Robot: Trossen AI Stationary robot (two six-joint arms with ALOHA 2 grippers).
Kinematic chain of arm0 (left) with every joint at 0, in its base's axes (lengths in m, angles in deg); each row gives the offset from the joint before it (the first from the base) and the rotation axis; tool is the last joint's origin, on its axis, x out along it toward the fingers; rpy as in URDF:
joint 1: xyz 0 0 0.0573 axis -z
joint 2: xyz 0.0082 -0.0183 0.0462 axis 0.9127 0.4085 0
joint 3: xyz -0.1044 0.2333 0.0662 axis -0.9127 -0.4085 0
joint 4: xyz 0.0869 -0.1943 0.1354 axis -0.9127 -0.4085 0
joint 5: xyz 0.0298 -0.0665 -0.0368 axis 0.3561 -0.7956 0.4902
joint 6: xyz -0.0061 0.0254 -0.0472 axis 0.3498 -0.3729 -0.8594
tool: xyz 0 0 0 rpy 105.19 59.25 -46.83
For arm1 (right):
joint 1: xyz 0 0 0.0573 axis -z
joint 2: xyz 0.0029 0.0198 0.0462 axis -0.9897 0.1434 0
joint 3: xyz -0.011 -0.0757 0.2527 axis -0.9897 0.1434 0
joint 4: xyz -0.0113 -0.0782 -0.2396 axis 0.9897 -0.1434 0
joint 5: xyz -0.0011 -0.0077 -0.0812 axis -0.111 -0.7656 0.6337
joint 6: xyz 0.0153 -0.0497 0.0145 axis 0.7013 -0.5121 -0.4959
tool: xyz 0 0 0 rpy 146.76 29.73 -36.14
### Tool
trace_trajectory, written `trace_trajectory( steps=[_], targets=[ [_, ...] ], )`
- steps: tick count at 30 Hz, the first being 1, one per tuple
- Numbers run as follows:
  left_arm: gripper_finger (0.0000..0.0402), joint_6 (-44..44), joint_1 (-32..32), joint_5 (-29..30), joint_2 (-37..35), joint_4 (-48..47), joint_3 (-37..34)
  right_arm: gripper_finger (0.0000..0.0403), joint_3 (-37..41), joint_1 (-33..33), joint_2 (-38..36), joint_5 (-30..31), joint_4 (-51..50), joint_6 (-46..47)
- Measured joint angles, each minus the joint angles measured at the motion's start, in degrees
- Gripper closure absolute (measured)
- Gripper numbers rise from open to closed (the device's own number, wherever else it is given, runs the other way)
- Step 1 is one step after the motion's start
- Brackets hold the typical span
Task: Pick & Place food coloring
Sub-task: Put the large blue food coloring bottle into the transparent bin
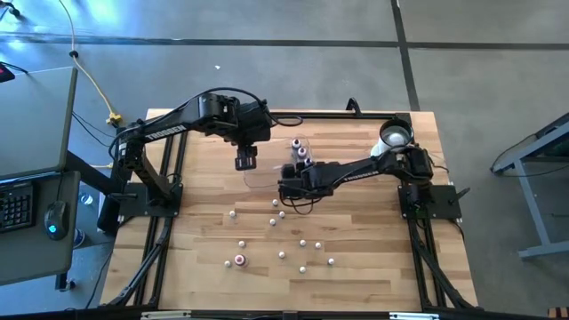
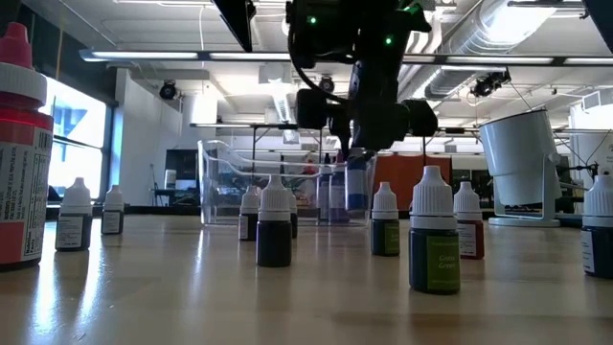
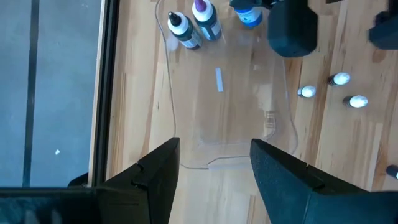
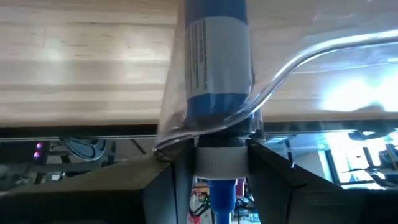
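My right gripper is shut on a blue food coloring bottle at the rim of the clear tray. In the low view this bottle stands upright behind the tray's wall. Two more bottles stand in the tray's far end. Several small bottles stand loose on the wooden table nearer its front, one with a red top. My left gripper hangs open above the tray's near end, with nothing between its fingers. My right gripper pinches the blue bottle by its whitish cap between its two fingers. The fingers come slanting down from the table's right side. The bottle stands upright with its body below the fingers, inside the tray's rim. Whether its base rests on the tray floor, I cannot tell.
A white cup-like object stands at the table's far right corner. In the low view, loose bottles stand in front of the tray, and a large red-capped one is close to the camera at the left.
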Motion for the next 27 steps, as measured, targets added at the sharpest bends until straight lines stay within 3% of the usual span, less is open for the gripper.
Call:
trace_trajectory(
  steps=[27],
  targets=[
    [0.0209,0.1,0.0,0.2,0.0,-0.1,0.0,0.0281,0.2,0.3,0.5,1.9,-2.6,6.0]
  ],
)
